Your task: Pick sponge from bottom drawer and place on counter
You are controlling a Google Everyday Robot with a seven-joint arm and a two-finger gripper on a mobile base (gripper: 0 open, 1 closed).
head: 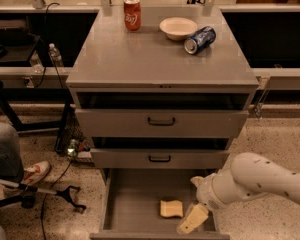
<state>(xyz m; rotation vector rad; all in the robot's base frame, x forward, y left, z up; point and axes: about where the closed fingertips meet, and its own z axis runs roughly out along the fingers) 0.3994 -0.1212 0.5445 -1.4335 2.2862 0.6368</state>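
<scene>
Bottom drawer (130, 204) pulled out in full below the desk's front edge, grey floor showing. Sponge (171, 208) lies flat on that floor, right of centre, close to the drawer's front lip. Pale yellow, nothing gripping it.

End effector (192, 220) sits low in the drawer's front right corner, just beside the sponge on its right, tilted down and to the left. It is spread fully open. Cannot tell if it touches the sponge. White arm (260, 181) comes in from the right edge of the view, over the drawer's right wall.

Middle drawer (160, 158) partly out, black handle at centre. Top drawer (161, 121) out a little farther, same handle; both interiors dark.

Shoe (34, 171) and a trouser leg on the floor, left of the cabinet. Water bottle (55, 55) stands on a low shelf off the desk's left edge.

Desk (140, 59): front half bare. Blue can (200, 39) lies on its side near the far right corner. White bowl (178, 28) just beside it on the left, toward the far edge. Red can (132, 14) stands upright at the far edge, left of the bowl and apart from it.
</scene>
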